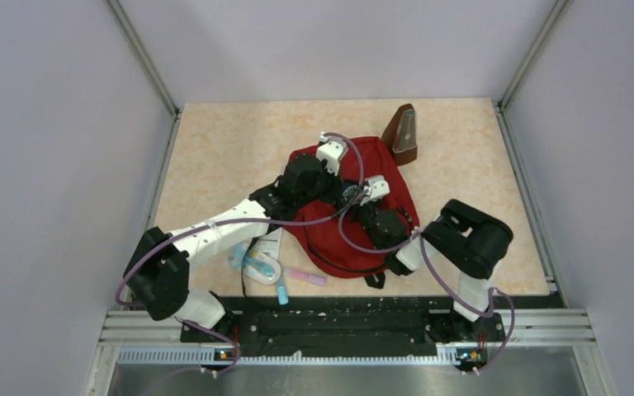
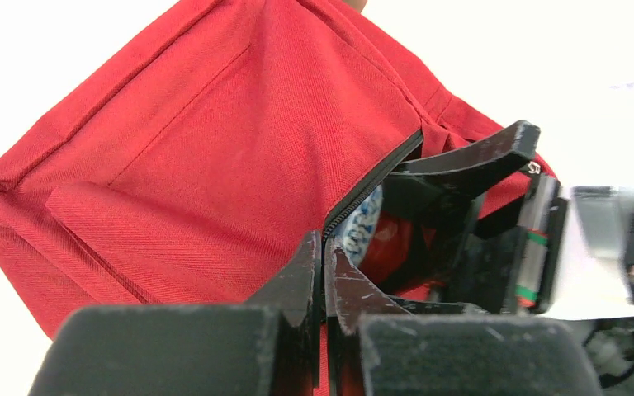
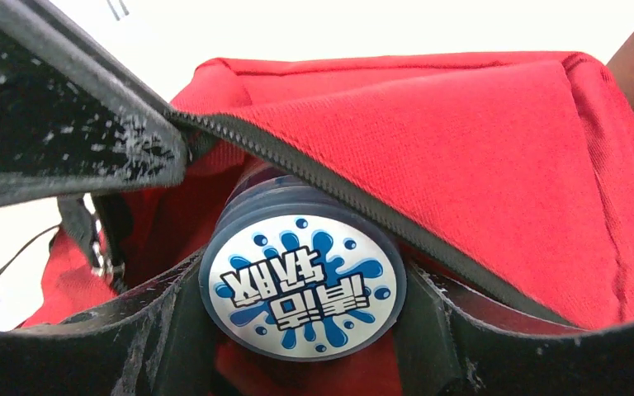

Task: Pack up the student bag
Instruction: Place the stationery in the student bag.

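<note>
The red bag [image 1: 334, 247] lies in the middle of the tabletop [image 1: 215, 157] with its zip open; the left hand [image 2: 324, 243] is closed on the edge of the opening and holds the flap up; the right hand [image 3: 301, 268] grips a round jar [image 3: 305, 305] with a blue and white label, just at the mouth of the bag and partly under the flap. I judge the packing to be about halfway; a few small pastel things [image 1: 268, 266] lie on the tabletop at the near left of the bag, not packed; the zip must be closed afterwards.
</note>
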